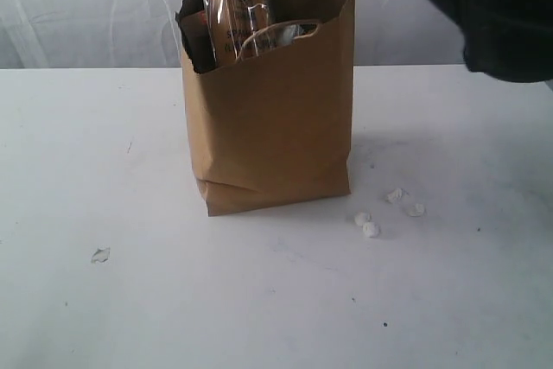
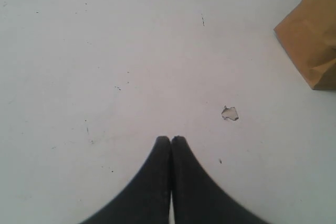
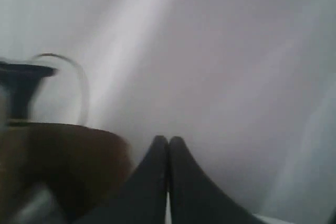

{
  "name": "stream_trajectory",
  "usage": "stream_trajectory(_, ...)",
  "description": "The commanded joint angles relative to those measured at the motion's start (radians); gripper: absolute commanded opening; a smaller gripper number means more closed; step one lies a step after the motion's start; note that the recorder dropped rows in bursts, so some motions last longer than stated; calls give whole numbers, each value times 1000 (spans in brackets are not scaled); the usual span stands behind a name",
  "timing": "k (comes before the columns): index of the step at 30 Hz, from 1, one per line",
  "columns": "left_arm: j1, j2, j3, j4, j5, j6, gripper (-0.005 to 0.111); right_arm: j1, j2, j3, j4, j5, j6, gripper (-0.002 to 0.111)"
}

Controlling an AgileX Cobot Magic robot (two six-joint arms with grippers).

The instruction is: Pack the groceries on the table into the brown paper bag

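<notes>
The bag [image 1: 268, 118] stood upright on the table [image 1: 86, 317], with the spaghetti packet [image 1: 233, 6] poking out of its mouth. The right gripper [image 3: 168, 139], pressed together and empty, was by the bag's rim. The left gripper [image 2: 170, 139], also pressed together, hung over the table off to the bag's side.

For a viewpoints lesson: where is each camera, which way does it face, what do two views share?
Exterior view: off the arms, facing the brown paper bag on the table; right arm at top.
Left wrist view: above the table, looking down past the shut left gripper.
Right wrist view: at the bag's rim, facing white backdrop; shut right gripper shows.
Shared: exterior and left wrist both show bag and scrap.
</notes>
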Motion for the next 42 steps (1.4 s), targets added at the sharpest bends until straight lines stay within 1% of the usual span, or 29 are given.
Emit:
stream_trajectory(1, -6, -5, 4, -3, 0, 0, 0, -73, -116, 57, 137, -187, -103, 0)
stream_trajectory(2, -6, -5, 4, -3, 0, 0, 0, -104, -135, 67, 137, -136, -110, 0)
stream_trajectory(3, -6, -5, 4, -3, 0, 0, 0, -151, -151, 75, 145, -49, -130, 0)
stream_trajectory(5, -6, -5, 4, -3, 0, 0, 0, -250, -168, 85, 211, 168, -228, 0)
stream_trajectory(7, -6, -5, 4, -3, 0, 0, 0, -360, -168, 84, 384, 373, -415, 0)
stream_trajectory(8, -6, -5, 4, -3, 0, 0, 0, -403, -166, 84, 392, 419, -489, 0)
stream_trajectory(10, -6, -5, 4, -3, 0, 0, 0, -465, -159, 94, 392, 443, -494, 0)
stream_trajectory(12, -6, -5, 4, -3, 0, 0, 0, -509, -152, 98, 392, 423, -494, 0)
stream_trajectory(14, -6, -5, 4, -3, 0, 0, 0, -540, -140, 107, 392, 441, -492, 0)
stream_trajectory(16, -6, -5, 4, -3, 0, 0, 0, -577, -117, 129, 392, 499, -430, 0)
stream_trajectory(18, -6, -5, 4, -3, 0, 0, 0, -617, -86, 150, 392, 532, -228, 0)
stream_trajectory(20, -6, -5, 4, -3, 0, 0, 0, -651, -60, 169, 392, 524, 77, 0)
stream_trajectory(21, -6, -5, 4, -3, 0, 0, 0, -674, -44, 184, 392, 524, 317, 0)
stream_trajectory(23, -6, -5, 4, -3, 0, 0, 0, -717, -26, 215, 392, 551, 614, 0)
stream_trajectory(24, -6, -5, 4, -3, 0, 0, 0, -747, -18, 235, 392, 587, 813, 0)
stream_trajectory(26, -6, -5, 4, -3, 0, 0, 0, -791, -7, 250, 392, 687, 1002, 0)
stream_trajectory(27, -6, -5, 4, -3, 0, 0, 0, -814, -5, 250, 392, 740, 999, 0)
stream_trajectory(28, -6, -5, 4, -3, 0, 0, 0, -832, -4, 246, 392, 786, 927, 0)
stream_trajectory(29, -6, -5, 4, -3, 0, 0, 0, -857, -4, 240, 392, 853, 784, 0)
stream_trajectory(30, -6, -5, 4, -3, 0, 0, 0, -885, -4, 231, 392, 947, 587, 0)
stream_trajectory(31, -6, -5, 4, -3, 0, 0, 0, -917, -4, 221, 392, 1044, 436, 0)
stream_trajectory(32, -6, -5, 4, -3, 0, 0, 0, -953, -4, 220, 392, 1186, 286, 0)
stream_trajectory(33, -6, -5, 4, -3, 0, 0, 0, -989, -4, 220, 392, 1318, 207, 0)
stream_trajectory(34, -6, -5, 4, -3, 0, 0, 0, -1018, -4, 219, 392, 1416, 185, 0)
stream_trajectory(35, -6, -5, 4, -3, 0, 0, 0, -1050, -4, 215, 392, 1472, 182, 0)
stream_trajectory(39, -6, -5, 4, -3, 0, 0, 0, -1122, -4, 201, 388, 1495, 167, 0)
stream_trajectory(41, -6, -5, 4, -3, 0, 0, 0, -1126, 3, 192, 195, 1493, 173, 0)
stream_trajectory(42, -6, -5, 4, -3, 0, 0, 0, -1126, 10, 188, 46, 1503, 225, 0)
